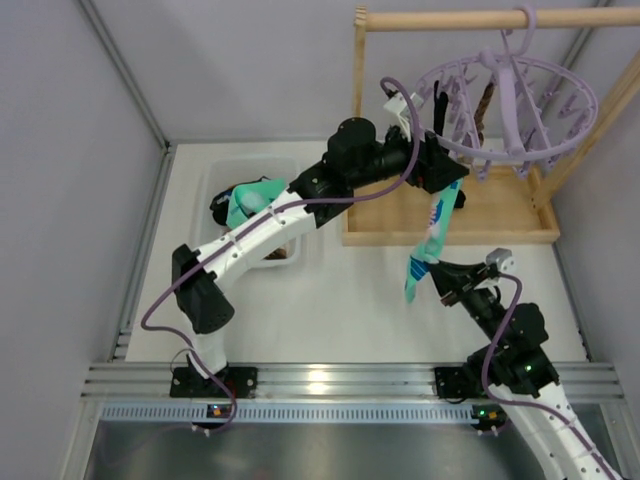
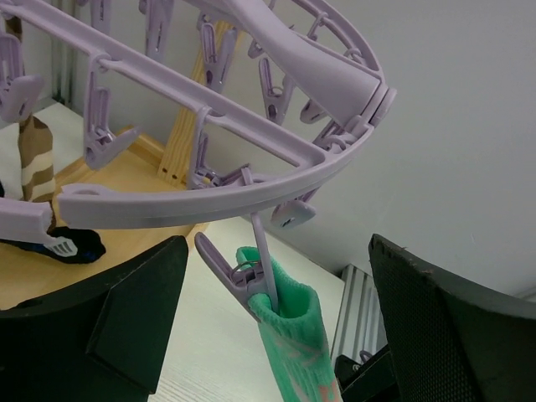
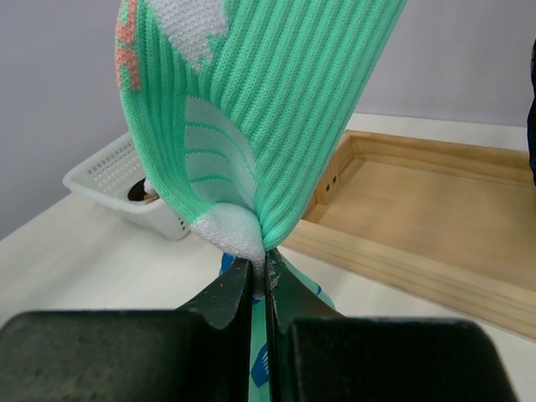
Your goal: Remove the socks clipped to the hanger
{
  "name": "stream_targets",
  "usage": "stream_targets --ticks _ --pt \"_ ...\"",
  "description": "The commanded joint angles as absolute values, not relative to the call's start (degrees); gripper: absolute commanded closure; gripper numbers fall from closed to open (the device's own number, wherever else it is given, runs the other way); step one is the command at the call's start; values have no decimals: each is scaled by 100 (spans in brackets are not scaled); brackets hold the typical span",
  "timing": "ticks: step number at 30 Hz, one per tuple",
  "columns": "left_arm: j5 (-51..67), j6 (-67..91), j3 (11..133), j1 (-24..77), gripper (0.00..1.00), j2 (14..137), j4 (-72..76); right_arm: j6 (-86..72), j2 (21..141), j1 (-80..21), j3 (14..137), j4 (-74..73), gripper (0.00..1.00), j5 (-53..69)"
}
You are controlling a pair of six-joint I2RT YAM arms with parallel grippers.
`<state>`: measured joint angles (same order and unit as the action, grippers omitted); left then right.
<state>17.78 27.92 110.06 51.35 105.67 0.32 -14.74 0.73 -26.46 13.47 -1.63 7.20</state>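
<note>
Seen from above, one mint sock point(image 1: 435, 235) hangs from the hanger point(image 1: 519, 110)'s near rim and one brown striped sock point(image 1: 485, 105) inside its ring, with a basket point(image 1: 215, 175) well to its left. In the left wrist view, the left gripper point(image 2: 276, 335)'s jaws stand wide, flanking the clip point(image 2: 243, 280) under the hanger. In the right wrist view, the right gripper point(image 3: 265, 289)'s jaws pinch the mint sock partway along.

Hanger point(image 2: 251, 180) rim and clip point(image 2: 230, 272) crowd the left fingers point(image 2: 126, 327)
</note>
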Motion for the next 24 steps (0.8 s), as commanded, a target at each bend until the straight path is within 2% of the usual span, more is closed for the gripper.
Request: stream_targets --ticks 1,5,15,20,24 --pt "1934 2821 11320 5221 8 10634 404 -1371 -263 -2645 1354 -53 100 1001" --pt "1951 2874 11408 5238 8 10740 404 -1318 -526 -2637 1187 246 100 1511" --pt "1890 2971 11479 5300 9 10889 527 -1283 -606 -2637 1178 352 100 1688" --pt "1706 3032 11461 5326 2 10925 536 -1266 -668 -2637 1300 246 100 1573" --pt "1723 3067 11400 5326 2 10890 527 -1301 -659 -2637 1485 246 100 1652"
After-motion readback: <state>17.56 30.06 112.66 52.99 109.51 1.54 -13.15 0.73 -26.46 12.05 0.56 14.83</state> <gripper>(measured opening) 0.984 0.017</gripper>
